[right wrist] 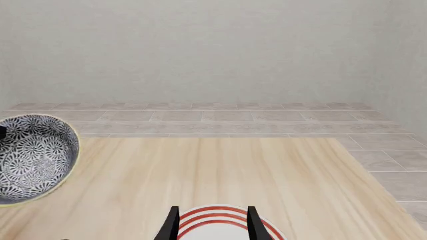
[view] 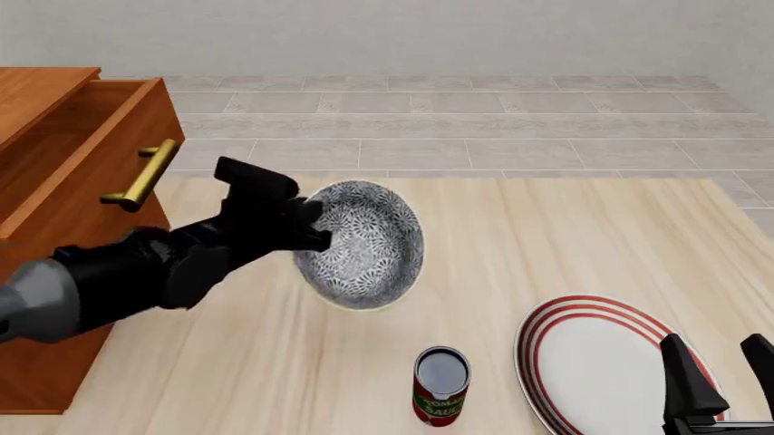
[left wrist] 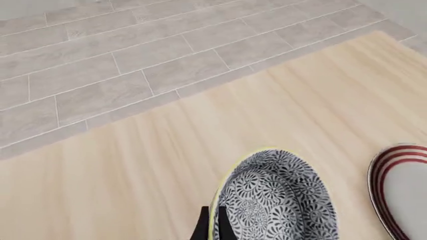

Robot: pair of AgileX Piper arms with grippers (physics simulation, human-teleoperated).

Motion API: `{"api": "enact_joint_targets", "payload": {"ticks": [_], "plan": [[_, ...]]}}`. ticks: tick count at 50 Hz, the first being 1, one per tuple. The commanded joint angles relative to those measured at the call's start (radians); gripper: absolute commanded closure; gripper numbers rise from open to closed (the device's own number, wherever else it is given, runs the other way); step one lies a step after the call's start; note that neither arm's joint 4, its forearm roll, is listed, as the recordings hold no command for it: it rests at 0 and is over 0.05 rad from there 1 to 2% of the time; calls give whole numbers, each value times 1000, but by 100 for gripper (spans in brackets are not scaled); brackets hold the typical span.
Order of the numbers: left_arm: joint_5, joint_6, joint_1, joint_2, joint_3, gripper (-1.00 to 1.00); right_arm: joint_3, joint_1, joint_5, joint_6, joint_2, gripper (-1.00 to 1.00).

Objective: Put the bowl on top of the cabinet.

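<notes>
The bowl, speckled black and white with a cream rim, hangs above the table tipped on its side, its opening toward the front camera. My left gripper is shut on its left rim; in the left wrist view the fingertips pinch the rim of the bowl. The reddish-brown cabinet stands at the far left, with the bowl to its right and apart from it. My right gripper stands open over the near right table edge, its fingers empty. The right wrist view also catches the bowl.
The cabinet's upper drawer looks pulled out, its brass handle pointing at the table. A white plate with red rings lies at the near right under the right gripper. A small red-labelled can stands in front of the bowl.
</notes>
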Motion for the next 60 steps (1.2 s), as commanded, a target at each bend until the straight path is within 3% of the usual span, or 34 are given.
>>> {"api": "enact_joint_targets", "payload": {"ticks": [1,12,20,30,47,56,60], "plan": [[80,-16,-24,-203,28,100,0,0,0,0,0,-100],[152,-20,-24,-405,65,100,0,0,0,0,0,-100],[191,14,-5,-547,88,100,0,0,0,0,0,-100],[238,25,33,-643,84,100,0,0,0,0,0,-100],[337,35,86,-822,1,100,0,0,0,0,0,-100],[363,18,157,-895,-46,100,0,0,0,0,0,-100],[358,-11,284,-922,-71,100,0,0,0,0,0,-100]]}}
